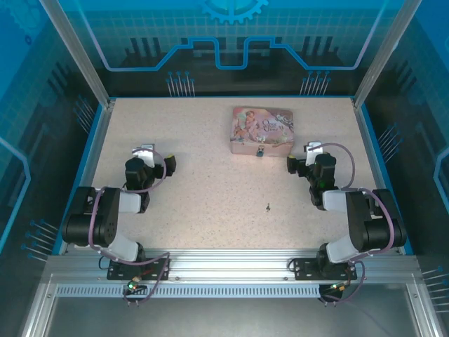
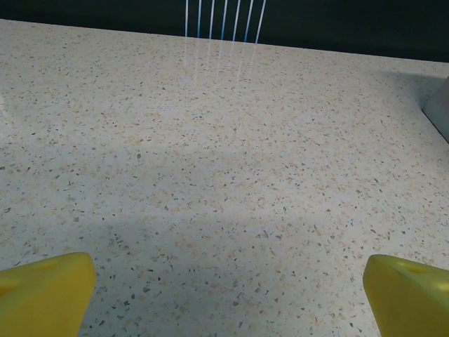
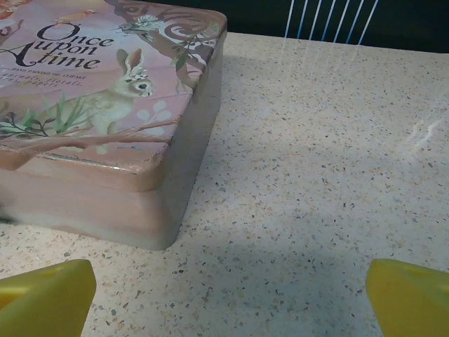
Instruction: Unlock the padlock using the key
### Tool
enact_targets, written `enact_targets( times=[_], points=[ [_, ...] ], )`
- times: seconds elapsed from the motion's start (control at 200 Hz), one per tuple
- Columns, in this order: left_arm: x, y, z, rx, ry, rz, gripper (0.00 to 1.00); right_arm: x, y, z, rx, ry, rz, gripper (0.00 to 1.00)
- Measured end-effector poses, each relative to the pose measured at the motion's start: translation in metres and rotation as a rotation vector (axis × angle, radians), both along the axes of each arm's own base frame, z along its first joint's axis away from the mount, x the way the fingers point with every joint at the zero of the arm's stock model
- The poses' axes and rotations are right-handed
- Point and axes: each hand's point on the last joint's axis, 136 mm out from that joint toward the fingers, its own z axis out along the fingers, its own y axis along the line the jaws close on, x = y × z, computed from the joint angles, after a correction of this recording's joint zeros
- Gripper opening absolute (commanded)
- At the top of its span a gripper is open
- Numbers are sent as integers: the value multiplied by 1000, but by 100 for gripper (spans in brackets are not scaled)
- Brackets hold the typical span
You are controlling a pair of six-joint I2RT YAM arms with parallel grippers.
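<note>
The tiny blue-teal padlock (image 1: 260,151) hangs at the front edge of the pink tin (image 1: 261,130), at the back middle of the table. The small metal key (image 1: 268,207) lies alone on the speckled tabletop, nearer the arms and slightly right of centre. My left gripper (image 1: 156,156) stands open over bare table far left of both; in its wrist view its yellow fingertips (image 2: 42,291) sit wide apart with nothing between them. My right gripper (image 1: 302,156) is open just right of the tin. Its wrist view has the tin's corner (image 3: 105,105) at left and open jaws (image 3: 228,302).
Blue-edged walls and aluminium posts (image 1: 84,60) ring the table. The tin, printed with a rabbit and "Once upon a time", is the one bulky object. Bare tabletop (image 1: 203,189) lies between the two arms around the key.
</note>
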Motion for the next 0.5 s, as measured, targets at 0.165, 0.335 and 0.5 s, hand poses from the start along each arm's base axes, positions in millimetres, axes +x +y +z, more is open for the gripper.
enact_targets(
  times=[0.165, 0.335, 0.5],
  points=[
    [0, -1, 0, 1, 0, -7, 99, 0, 0, 0, 0, 0, 0, 100],
    [0, -1, 0, 1, 0, -8, 99, 0, 0, 0, 0, 0, 0, 100],
    [0, -1, -1, 1, 3, -7, 99, 0, 0, 0, 0, 0, 0, 100]
  ],
)
